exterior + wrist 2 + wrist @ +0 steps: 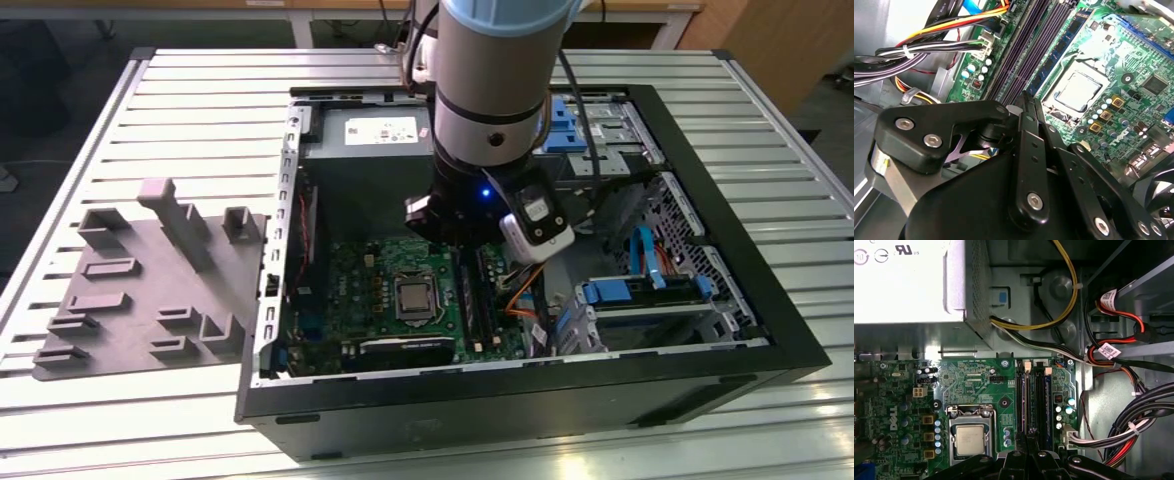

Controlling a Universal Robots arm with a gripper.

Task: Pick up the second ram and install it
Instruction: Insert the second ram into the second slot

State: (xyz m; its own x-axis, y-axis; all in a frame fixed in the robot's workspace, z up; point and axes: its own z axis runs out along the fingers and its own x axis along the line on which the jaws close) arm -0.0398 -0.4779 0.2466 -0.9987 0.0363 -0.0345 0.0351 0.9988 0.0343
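Gripper [1027, 437] is down inside the open PC case [534, 400], over the black slots [1023, 400] just beside the CPU [970, 440]. In both wrist views the jaws look drawn together with no gap showing. Whether they pinch anything, cannot tell (tips hidden by the linkage).

Ram [1046, 400]: a thin bluish stick stands on edge in the slot row, on the side toward the cables [1124, 435]. It is just beside the fingertips, and contact is unclear. Whether this is the second stick, and whether it is fully seated, cannot tell.

Print: the power supply [904, 280] carries a white label with marks. White tags [1109, 350] hang on the red cables, and there is lettering on the motherboard [979, 380]. None of it is read off here.

In the exterior view the case lies on a slatted table [200, 90]. A gray fixture [147, 280] with upright posts sits at the exterior view's left, just beside the case.
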